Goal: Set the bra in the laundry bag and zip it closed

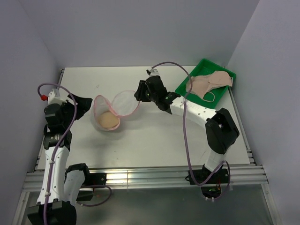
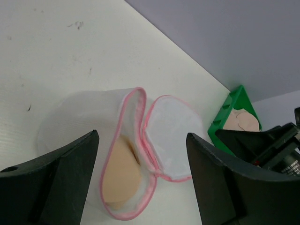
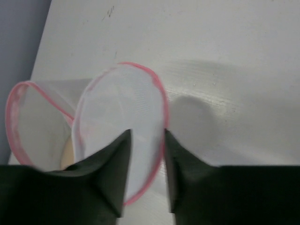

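Note:
The laundry bag [image 1: 123, 104] lies unzipped on the table, its white mesh lid [image 2: 171, 136] with pink trim flipped up beside the base. A rounded peach-beige cup of the bra [image 1: 108, 121] sits inside the base, also seen in the left wrist view [image 2: 123, 173]. My left gripper [image 1: 83, 105] hovers just left of the bag, its jaws wide apart with nothing between them [image 2: 141, 136]. My right gripper [image 1: 139, 93] is at the lid's right edge, jaws a little apart over the pink rim [image 3: 146, 133], not pinching it.
A green tray [image 1: 205, 64] stands at the back right with another peach-beige garment [image 1: 208, 83] with thin straps in it. The right arm stretches between the tray and the bag. Walls close the table in at the left, back and right.

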You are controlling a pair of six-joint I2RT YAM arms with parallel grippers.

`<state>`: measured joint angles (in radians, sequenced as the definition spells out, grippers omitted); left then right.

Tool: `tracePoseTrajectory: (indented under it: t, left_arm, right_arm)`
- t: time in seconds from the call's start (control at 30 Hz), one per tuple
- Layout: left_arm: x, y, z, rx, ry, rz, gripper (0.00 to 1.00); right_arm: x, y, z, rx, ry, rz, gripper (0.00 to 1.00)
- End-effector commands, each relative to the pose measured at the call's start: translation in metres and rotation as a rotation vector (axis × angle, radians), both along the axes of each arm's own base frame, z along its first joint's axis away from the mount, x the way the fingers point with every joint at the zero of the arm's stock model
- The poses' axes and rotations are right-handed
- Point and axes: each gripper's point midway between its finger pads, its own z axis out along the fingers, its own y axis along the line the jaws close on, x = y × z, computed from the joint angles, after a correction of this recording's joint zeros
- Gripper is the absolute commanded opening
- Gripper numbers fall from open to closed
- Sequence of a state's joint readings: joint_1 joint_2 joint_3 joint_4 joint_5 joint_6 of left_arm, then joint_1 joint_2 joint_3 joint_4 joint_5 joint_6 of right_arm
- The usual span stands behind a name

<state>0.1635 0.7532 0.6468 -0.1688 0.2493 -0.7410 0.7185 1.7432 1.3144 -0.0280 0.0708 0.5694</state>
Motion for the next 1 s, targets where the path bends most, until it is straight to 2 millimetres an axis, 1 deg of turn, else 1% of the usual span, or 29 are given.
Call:
tracePoseTrajectory:
  t: [0.0,0.03,0.07,0.1,0.13,0.17,0.2,0.23,0.27,0.3,0.33,0.37,0.43,0.47,0.5,0.53,0.57,0.6,0.63,0.67,0.7,0.73,0.77,0.8,0.83,0.87,0.93,0.97]
  left_arm:
    - [-0.006,-0.016,0.029,0.066,-0.072,-0.109,0.82]
    - [-0.008,-0.027,0.033,0.064,-0.086,-0.174,0.82]
    - [-0.009,-0.036,0.032,0.082,-0.082,-0.234,0.82]
    - [-0.01,-0.044,0.042,0.103,-0.101,-0.288,0.82]
    - [-0.015,-0.053,0.033,0.109,-0.041,-0.332,0.82]
    - [-0.017,-0.075,0.032,0.162,-0.034,-0.417,0.83]
    - [-0.019,-0.088,0.044,0.191,-0.062,-0.462,0.83]
    - [-0.024,-0.103,0.049,0.201,-0.077,-0.521,0.83]
    - [-0.033,-0.124,0.052,0.205,-0.095,-0.613,0.83]
    - [-0.039,-0.134,0.062,0.2,-0.127,-0.668,0.83]
    - [-0.045,-0.143,0.065,0.187,-0.146,-0.72,0.83]
    - [-0.056,-0.159,0.072,0.161,-0.184,-0.802,0.83]
    - [-0.067,-0.17,0.07,0.139,-0.205,-0.87,0.83]
    - [-0.078,-0.179,0.07,0.127,-0.222,-0.929,0.83]
    - [-0.08,-0.182,0.065,0.127,-0.232,-0.947,0.83]
    - [-0.086,-0.185,0.063,0.137,-0.246,-0.975,0.83]
    - [-0.089,-0.187,0.056,0.138,-0.24,-0.995,0.83]
    - [-0.091,-0.188,0.053,0.147,-0.239,-1.005,0.83]
    - [-0.091,-0.188,0.05,0.156,-0.235,-1.009,0.83]
    - [-0.092,-0.188,0.048,0.17,-0.236,-1.013,0.83]
    - [-0.092,-0.186,0.046,0.181,-0.235,-1.004,0.83]
    - [-0.092,-0.185,0.044,0.186,-0.231,-0.998,0.83]
    - [-0.092,-0.184,0.045,0.194,-0.235,-0.99,0.83]
    - [-0.092,-0.182,0.045,0.2,-0.237,-0.978,0.83]
    - [-0.093,-0.181,0.045,0.205,-0.243,-0.969,0.83]
    - [-0.094,-0.179,0.047,0.21,-0.252,-0.959,0.83]
    - [-0.094,-0.176,0.048,0.222,-0.261,-0.938,0.83]
    - [-0.093,-0.176,0.048,0.224,-0.263,-0.933,0.83]
  right_arm:
    - [0.01,-0.011,0.045,0.05,-0.079,-0.024,0.5]
    - [0.014,-0.019,0.046,0.035,-0.082,-0.038,0.58]
    - [0.014,-0.026,0.044,0.013,-0.08,-0.049,0.69]
    - [0.014,-0.035,0.05,0.0,-0.099,-0.053,0.71]
    - [0.024,-0.052,0.05,-0.009,-0.101,-0.086,0.73]
    - [0.025,-0.065,0.044,-0.023,-0.087,-0.104,0.73]
    - [0.029,-0.079,0.048,-0.022,-0.094,-0.126,0.73]
    - [0.033,-0.092,0.046,-0.031,-0.09,-0.153,0.72]
    - [0.041,-0.12,0.037,-0.055,-0.072,-0.213,0.71]
    - [0.044,-0.137,0.039,-0.078,-0.084,-0.251,0.7]
    - [0.048,-0.152,0.035,-0.106,-0.079,-0.29,0.7]
    - [0.056,-0.187,0.03,-0.165,-0.07,-0.378,0.7]
    - [0.064,-0.223,0.02,-0.228,-0.047,-0.479,0.69]
    - [0.068,-0.245,0.011,-0.277,-0.028,-0.538,0.7]
    - [0.074,-0.275,0.006,-0.295,-0.01,-0.61,0.7]
    - [0.077,-0.29,0.001,-0.305,0.002,-0.646,0.75]
    - [0.081,-0.303,-0.01,-0.321,0.03,-0.675,0.79]
    - [0.084,-0.325,-0.016,-0.332,0.049,-0.722,0.83]
    - [0.088,-0.334,-0.021,-0.342,0.062,-0.741,0.89]
    - [0.094,-0.343,-0.034,-0.363,0.099,-0.754,0.92]
    - [0.098,-0.351,-0.041,-0.373,0.12,-0.768,0.93]
    - [0.102,-0.364,-0.046,-0.381,0.141,-0.788,0.94]
    - [0.11,-0.37,-0.058,-0.394,0.183,-0.791,0.93]
    - [0.113,-0.373,-0.066,-0.395,0.202,-0.789,0.94]
    - [0.117,-0.383,-0.071,-0.396,0.216,-0.801,0.94]
    - [0.122,-0.385,-0.084,-0.402,0.259,-0.793,0.93]
    - [0.128,-0.381,-0.093,-0.399,0.283,-0.765,0.93]
    - [0.131,-0.395,-0.101,-0.41,0.31,-0.781,0.93]
